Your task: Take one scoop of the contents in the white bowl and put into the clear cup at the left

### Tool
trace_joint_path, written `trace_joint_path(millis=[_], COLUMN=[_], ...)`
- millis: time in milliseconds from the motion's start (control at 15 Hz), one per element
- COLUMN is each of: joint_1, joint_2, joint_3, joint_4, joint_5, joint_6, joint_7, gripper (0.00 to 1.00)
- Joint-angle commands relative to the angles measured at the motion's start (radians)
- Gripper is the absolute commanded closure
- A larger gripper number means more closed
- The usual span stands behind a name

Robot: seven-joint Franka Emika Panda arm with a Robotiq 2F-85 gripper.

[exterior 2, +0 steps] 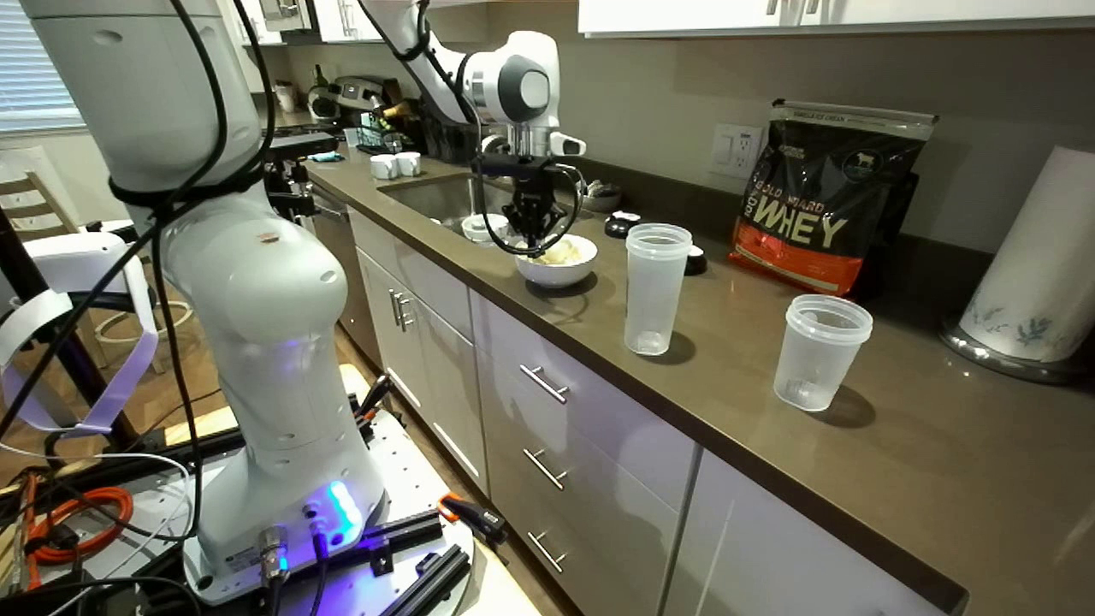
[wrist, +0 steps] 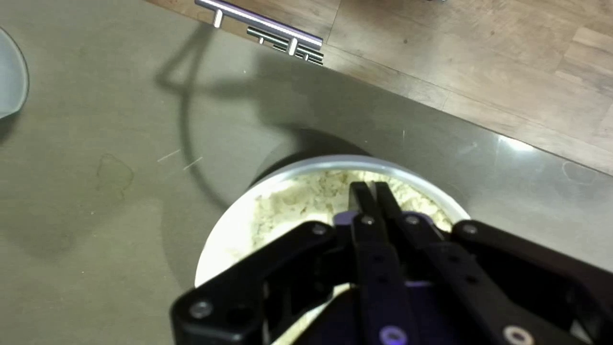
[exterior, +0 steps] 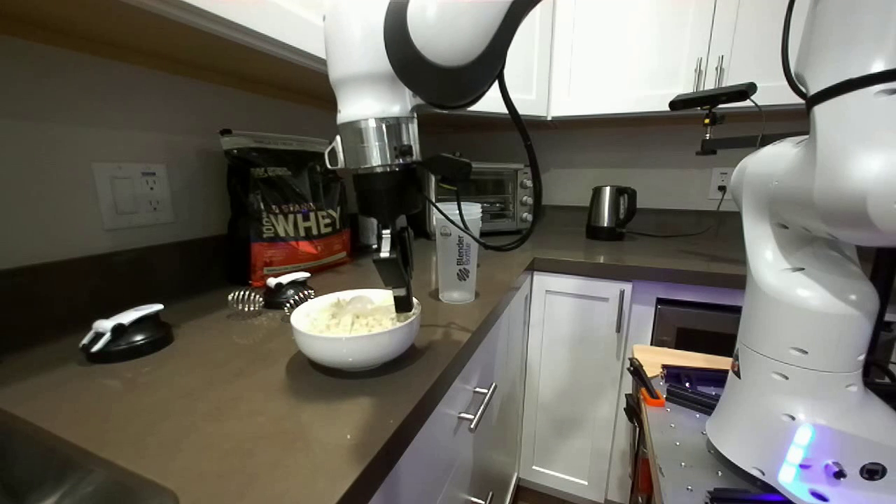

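The white bowl (exterior: 355, 348) stands on the counter in both exterior views, with cream powder contents (exterior: 343, 320) heaped inside. My gripper (exterior: 404, 302) points down into the bowl at its rim side. In the wrist view its fingertips (wrist: 359, 191) are pressed nearly together, with a thin pale sliver between them. A translucent scoop (exterior: 360, 302) rests in the powder beside the fingers, its handle seeming to run into the grip; most of it is hidden in the wrist view. The clear cup (exterior 2: 657, 291) stands upright near the bowl, apart from the gripper; its edge (wrist: 10, 74) shows at the wrist view's left.
A shorter clear cup (exterior 2: 821, 355) stands farther along the counter, near a paper-towel roll (exterior 2: 1026, 265). A whey bag (exterior: 290, 210) leans by the wall. Black lids (exterior: 133, 336) and wire whisk balls (exterior: 246, 301) lie behind the bowl. The counter's front edge (exterior: 448, 371) runs close by.
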Motion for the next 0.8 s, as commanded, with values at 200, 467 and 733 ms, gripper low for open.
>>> trace_joint_path(millis=[200, 467, 733], joint_1=[-0.013, -0.003, -0.002], joint_2=[-0.008, 0.001, 0.012], joint_3=[0.009, 0.023, 0.031], joint_4=[-0.013, -0.010, 0.009], joint_5=[0.011, 0.023, 0.027], joint_6=[0.011, 0.014, 0.010], joint_7=[-0.019, -0.025, -0.035], gripper=[0.99, 0.99, 0.99])
